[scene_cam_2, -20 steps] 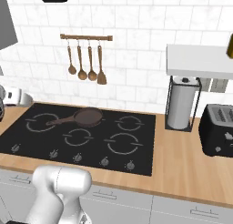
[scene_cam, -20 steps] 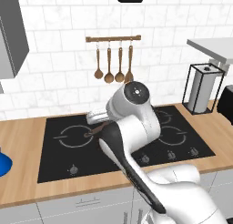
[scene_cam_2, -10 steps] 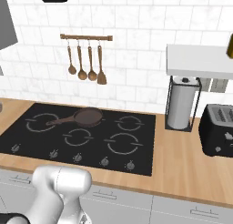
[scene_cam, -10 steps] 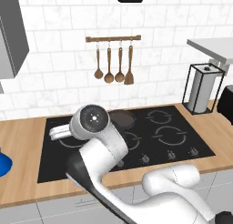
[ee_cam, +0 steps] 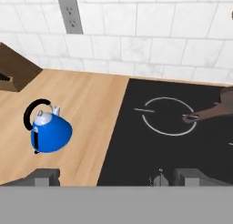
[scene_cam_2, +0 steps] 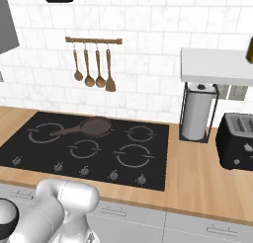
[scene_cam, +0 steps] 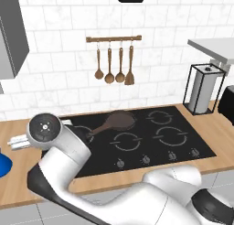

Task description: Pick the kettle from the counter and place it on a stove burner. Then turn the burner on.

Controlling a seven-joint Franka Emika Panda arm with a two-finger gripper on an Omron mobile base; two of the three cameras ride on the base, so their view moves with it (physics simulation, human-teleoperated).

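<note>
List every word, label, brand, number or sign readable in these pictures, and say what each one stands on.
No readable text anywhere.
The small bright blue cone-shaped kettle on the light brown wood-grain counter: no label.
The black glass cooktop: thin grey ring markings and small knobs only, no numbers legible.
The black toaster: no brand visible.
The grey wall outlet: slots only, no words.

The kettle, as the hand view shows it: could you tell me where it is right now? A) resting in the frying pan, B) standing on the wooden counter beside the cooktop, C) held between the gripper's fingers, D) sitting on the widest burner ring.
B: in the hand view the blue kettle stands upright on the wood counter, clear of the black cooktop, with the open gripper not touching it.
</note>
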